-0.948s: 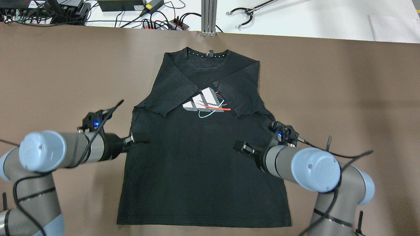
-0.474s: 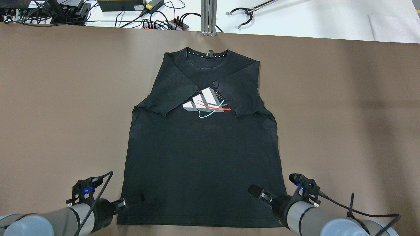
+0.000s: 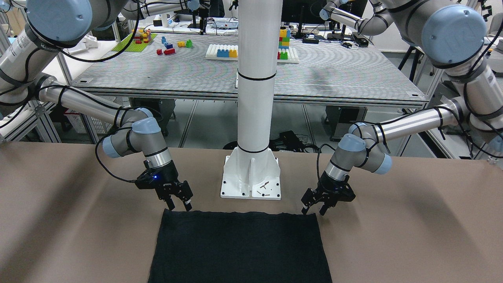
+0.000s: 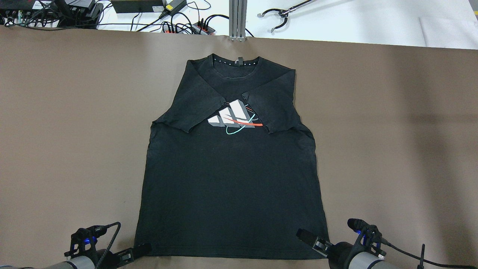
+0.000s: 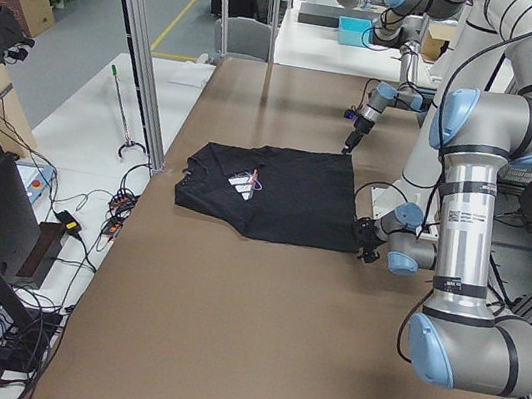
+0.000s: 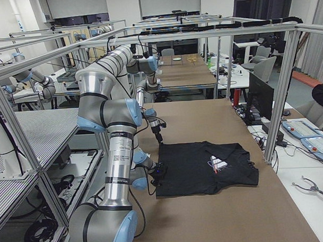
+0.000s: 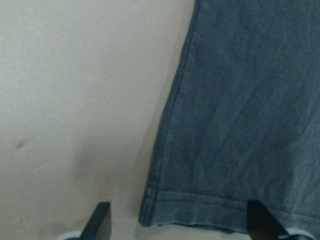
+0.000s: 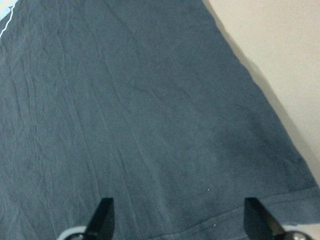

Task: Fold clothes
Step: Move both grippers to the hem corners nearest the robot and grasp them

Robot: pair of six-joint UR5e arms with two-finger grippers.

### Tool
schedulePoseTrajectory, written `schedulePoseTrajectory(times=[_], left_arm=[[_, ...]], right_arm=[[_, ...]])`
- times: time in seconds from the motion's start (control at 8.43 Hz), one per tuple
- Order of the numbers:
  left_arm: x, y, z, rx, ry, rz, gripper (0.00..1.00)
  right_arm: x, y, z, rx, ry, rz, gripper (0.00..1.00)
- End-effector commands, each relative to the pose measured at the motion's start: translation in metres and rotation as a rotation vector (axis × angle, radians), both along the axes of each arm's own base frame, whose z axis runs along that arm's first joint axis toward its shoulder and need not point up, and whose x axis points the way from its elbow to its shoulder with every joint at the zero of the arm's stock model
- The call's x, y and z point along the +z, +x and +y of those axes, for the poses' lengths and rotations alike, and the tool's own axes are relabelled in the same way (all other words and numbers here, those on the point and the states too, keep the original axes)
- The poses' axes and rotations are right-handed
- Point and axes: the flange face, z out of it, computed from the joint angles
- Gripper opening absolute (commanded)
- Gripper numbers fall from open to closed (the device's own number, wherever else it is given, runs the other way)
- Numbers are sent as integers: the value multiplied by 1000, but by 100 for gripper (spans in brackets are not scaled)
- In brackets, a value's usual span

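A black T-shirt [image 4: 231,179] lies flat on the brown table, collar at the far side, both sleeves folded in over a white, red and teal chest print [image 4: 233,117]. My left gripper [image 4: 135,250] is open at the shirt's near-left hem corner. In the left wrist view [image 7: 181,225] that corner of the shirt [image 7: 240,125] lies between the jaws. My right gripper [image 4: 309,239] is open over the near-right hem corner. In the right wrist view [image 8: 178,217] the fabric [image 8: 140,115] fills most of the frame. In the front view both grippers [image 3: 313,210] [image 3: 178,205] hover at the hem of the shirt [image 3: 239,247].
The white pillar's base plate [image 3: 251,177] stands on the table just behind the hem. An aluminium post [image 4: 237,18], cables and power strips [image 4: 179,22] and a grabber tool [image 4: 283,15] lie beyond the table's far edge.
Both grippers have moved from the shirt's mid sides back toward the robot, down to the bottom hem corners. The shirt has not moved.
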Motion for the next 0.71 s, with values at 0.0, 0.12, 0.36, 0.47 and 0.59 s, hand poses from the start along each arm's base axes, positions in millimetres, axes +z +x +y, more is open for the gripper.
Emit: schedulePoseTrajectory(times=[0.0, 0.12, 0.36, 0.47, 0.59], left_arm=[[6, 1, 4, 6, 1, -12, 93], [5, 1, 4, 4, 2, -11, 60], [5, 2, 4, 6, 1, -12, 21], [4, 1, 3, -3, 5, -11, 10], [3, 1, 3, -4, 6, -8, 4]], right_arm=[[2, 1, 2, -1, 3, 1, 92], [2, 0, 3, -4, 3, 0, 92], [2, -1, 5, -7, 3, 1, 92], [4, -1, 5, -7, 3, 6, 93], [4, -1, 6, -10, 4, 6, 93]])
